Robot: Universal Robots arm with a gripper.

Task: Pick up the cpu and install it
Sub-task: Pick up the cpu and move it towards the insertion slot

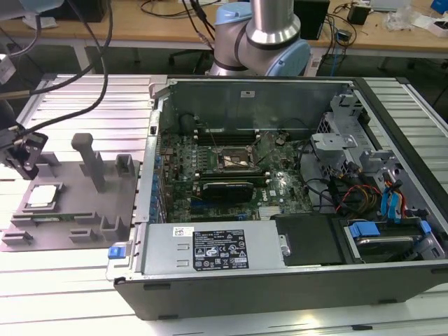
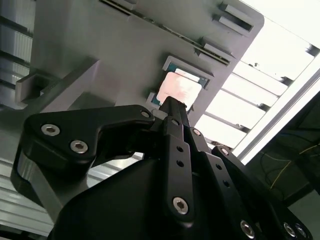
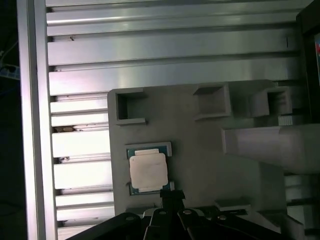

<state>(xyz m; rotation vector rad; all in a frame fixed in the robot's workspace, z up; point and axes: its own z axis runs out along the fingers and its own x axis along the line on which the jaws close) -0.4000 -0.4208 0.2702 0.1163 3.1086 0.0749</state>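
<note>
Jaws, then: how do they stand?

Together. In both wrist views they come to a single black tip, and nothing is clamped between them.

Where is the cpu (image 3: 147, 170)?

It lies flat in a shallow framed seat on the grey plate (image 3: 200, 150), with its pale metal top facing up. In the first wrist view the black tip sits just beside one edge of the chip. It does not touch the chip.

What else stands on that plate?

A tall grey post (image 1: 87, 157) and a few low blocks, all apart from the chip.

And under the plate?

The tabletop (image 1: 84, 98), made of ribbed metal slats. The plate rests on it toward the exterior view's left.

What lies further off?

An open computer case (image 1: 280, 280) lies on its side toward the exterior view's right, well apart from the chip. Its green board is exposed, and a dark square socket (image 1: 234, 159) with a metal frame sits near the middle of the board. Behind the case rises the arm's base (image 1: 269, 35), silver and pale blue. Wooden benches strewn with cables stand beyond that.
</note>
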